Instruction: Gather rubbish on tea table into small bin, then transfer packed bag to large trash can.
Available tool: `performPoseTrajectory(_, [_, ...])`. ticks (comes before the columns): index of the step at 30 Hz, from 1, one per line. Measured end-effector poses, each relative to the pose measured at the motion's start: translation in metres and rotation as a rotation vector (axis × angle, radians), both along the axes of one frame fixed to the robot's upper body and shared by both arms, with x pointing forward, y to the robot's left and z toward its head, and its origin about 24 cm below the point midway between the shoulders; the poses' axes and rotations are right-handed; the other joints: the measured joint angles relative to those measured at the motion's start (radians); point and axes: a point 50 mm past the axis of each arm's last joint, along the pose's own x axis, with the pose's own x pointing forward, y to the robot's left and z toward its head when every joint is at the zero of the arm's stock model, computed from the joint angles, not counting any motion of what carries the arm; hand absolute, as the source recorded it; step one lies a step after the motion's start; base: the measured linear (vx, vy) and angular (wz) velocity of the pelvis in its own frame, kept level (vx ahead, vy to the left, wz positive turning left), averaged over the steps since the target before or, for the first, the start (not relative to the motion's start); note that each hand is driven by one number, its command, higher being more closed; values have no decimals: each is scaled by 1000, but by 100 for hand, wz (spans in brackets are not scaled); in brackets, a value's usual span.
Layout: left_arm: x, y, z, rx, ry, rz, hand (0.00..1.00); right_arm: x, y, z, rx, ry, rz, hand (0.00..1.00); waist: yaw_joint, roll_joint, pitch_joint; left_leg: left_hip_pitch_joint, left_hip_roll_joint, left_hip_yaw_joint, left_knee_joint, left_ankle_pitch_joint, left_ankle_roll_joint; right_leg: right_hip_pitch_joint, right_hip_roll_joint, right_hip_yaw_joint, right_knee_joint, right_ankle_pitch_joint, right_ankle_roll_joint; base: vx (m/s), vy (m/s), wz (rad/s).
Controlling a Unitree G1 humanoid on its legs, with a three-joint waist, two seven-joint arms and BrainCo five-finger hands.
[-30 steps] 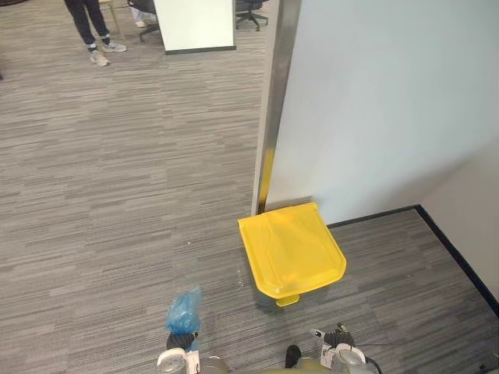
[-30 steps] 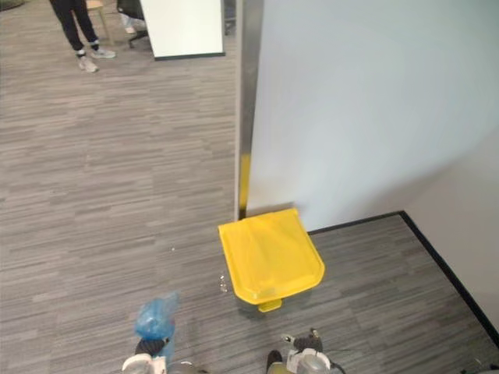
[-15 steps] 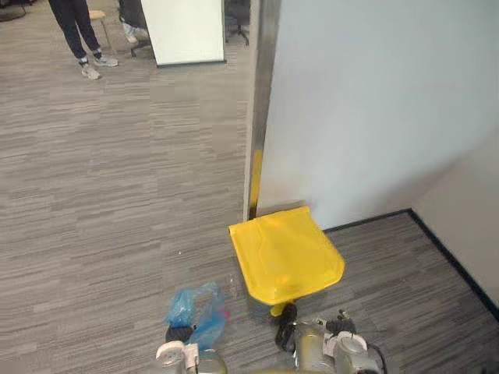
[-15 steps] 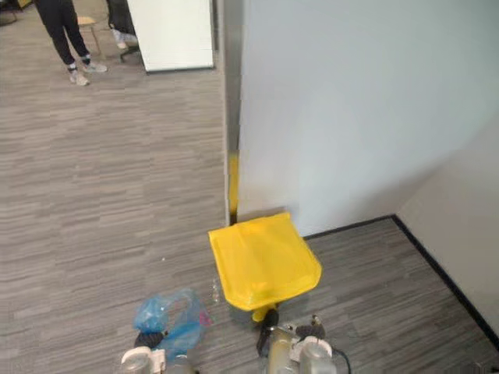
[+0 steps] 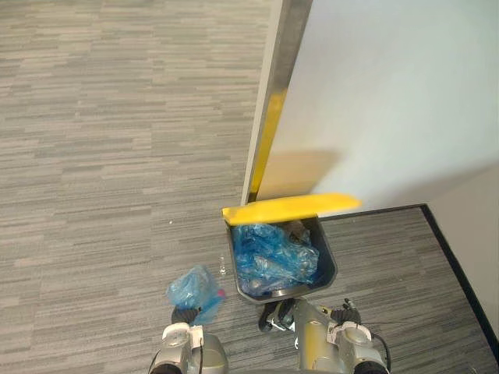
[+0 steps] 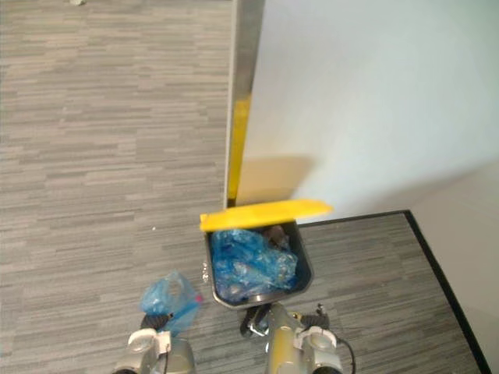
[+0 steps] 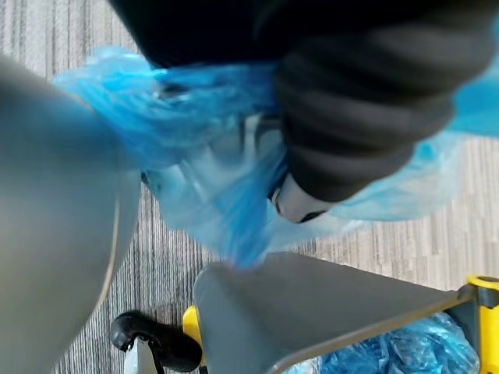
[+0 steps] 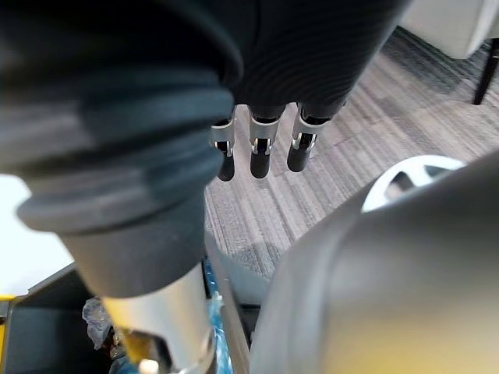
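The large grey trash can [image 5: 327,269] stands against the wall corner. Its yellow lid [image 5: 292,208] is raised on edge, and a crumpled blue liner [image 5: 273,261] shows inside. A small packed blue bag [image 5: 192,288] hangs just left of the can, above the carpet. My left hand [image 5: 184,315] is shut on the bag's gathered top. In the left wrist view the blue bag [image 7: 218,179] bunches under the hand's dark cover [image 7: 351,117], with the can's rim [image 7: 374,312] just past it. My right hand [image 8: 261,148] hangs beside the can with its fingers straight and nothing in them.
A white partition [image 5: 390,101] with a metal post [image 5: 273,101] rises right behind the can. A black baseboard [image 5: 456,257] runs along the right. Grey carpet [image 5: 101,156] stretches out to the left and ahead.
The yellow lid, lying shut before, has swung up and the can now stands open. The camera has tilted down and closer. The bag stays in my left hand, left of the can.
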Motion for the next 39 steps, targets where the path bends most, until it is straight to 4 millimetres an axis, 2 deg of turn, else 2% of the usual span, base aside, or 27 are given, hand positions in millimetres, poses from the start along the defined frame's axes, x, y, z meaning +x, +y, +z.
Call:
performPoseTrajectory(2, [8,0,4,2,-26,-3,100,8,1,5,-6,-31,9,0,5,10,8,-33,7,-16,7,14,2,-13,0,-14,-5,0,0,63,-89,22])
performPoseTrajectory(5, [19,0,11,5,-65,-7,100,18,7,11,-15,-63,49,0,7,17,24,-84,17,-39,46,46,35,-13,0,-38,-14,-1,0,10,-88,29])
performPoseTrajectory(8, [23,0,14,5,-90,-1,100,35,24,20,-7,-119,113,0,10,22,39,-128,34,-45,58,56,42,-26,6,-55,-30,0,-1,-54,-80,25])
performPoseTrajectory(9, [26,1,17,9,-106,0,100,48,35,31,4,-185,138,0,17,20,39,-158,40,-45,52,55,41,-47,5,-68,-36,1,-2,-91,-87,20])
performPoseTrajectory(13, [32,2,23,18,-143,-2,100,78,56,64,-9,-353,233,0,26,11,62,-174,54,-47,24,53,40,-47,12,-97,-67,9,-15,-87,-85,16])
performPoseTrajectory(16, [35,7,28,42,-169,15,100,107,74,106,-30,-545,305,0,36,4,67,-181,69,-47,17,47,32,-46,34,-100,-100,35,-37,-94,-57,-7])
performPoseTrajectory(17, [35,7,28,44,-171,15,100,110,76,111,-31,-567,311,0,36,2,68,-182,70,-47,17,47,32,-46,36,-100,-103,39,-40,-82,-34,-4])
performPoseTrajectory(18, [35,8,29,48,-178,18,100,120,84,127,-34,-637,341,0,40,-4,71,-188,72,-49,17,48,29,-46,42,-102,-118,50,-48,-61,-25,-3])
performPoseTrajectory(22, [33,8,28,49,-172,21,100,134,95,149,-36,-714,383,0,51,-5,72,-193,73,-56,12,52,22,-46,49,-104,-134,65,-48,-57,-32,-1])
performPoseTrajectory(24, [34,10,30,60,-179,30,100,140,95,159,-50,-751,395,0,54,-6,72,-203,73,-71,10,57,12,-46,48,-114,-137,66,-48,-29,-43,13])
performPoseTrajectory(25, [37,9,32,67,-193,24,100,145,95,171,-63,-794,396,0,60,-12,76,-208,73,-81,2,65,-2,-46,48,-122,-141,66,-49,-18,-45,17])
performPoseTrajectory(27, [38,11,35,79,-202,15,100,151,95,181,-77,-820,390,0,64,-22,82,-208,73,-85,-7,75,-12,-46,47,-126,-141,65,-48,-11,-50,11])
performPoseTrajectory(28, [40,13,36,86,-208,12,100,158,92,193,-92,-856,389,0,70,-32,88,-212,73,-91,-11,82,-18,-46,45,-132,-140,65,-48,-8,-48,11])
performPoseTrajectory(31, [42,13,38,90,-220,8,100,169,86,213,-129,-910,385,0,76,-43,95,-220,73,-102,-14,92,-32,-46,37,-142,-123,70,-54,3,-29,15])
performPoseTrajectory(34, [43,12,39,90,-226,-1,100,174,85,223,-141,-937,383,0,82,-44,95,-220,73,-103,-15,94,-36,-47,33,-143,-114,70,-53,6,-5,2])
performPoseTrajectory(37, [51,8,49,100,-280,-43,100,180,82,238,-153,-977,384,0,92,-49,98,-220,73,-102,-15,92,-31,-51,32,-135,-107,73,-49,-12,-5,-2])
performPoseTrajectory(38, [60,10,62,130,-342,-71,100,184,78,248,-173,-1001,384,0,99,-60,106,-220,72,-100,-17,92,-31,-65,34,-110,-95,74,-48,-30,-11,-5])
performPoseTrajectory(39, [61,10,63,134,-349,-75,100,184,78,249,-176,-1004,384,0,100,-61,106,-220,73,-100,-17,92,-31,-66,34,-109,-95,74,-48,-34,-21,-8])
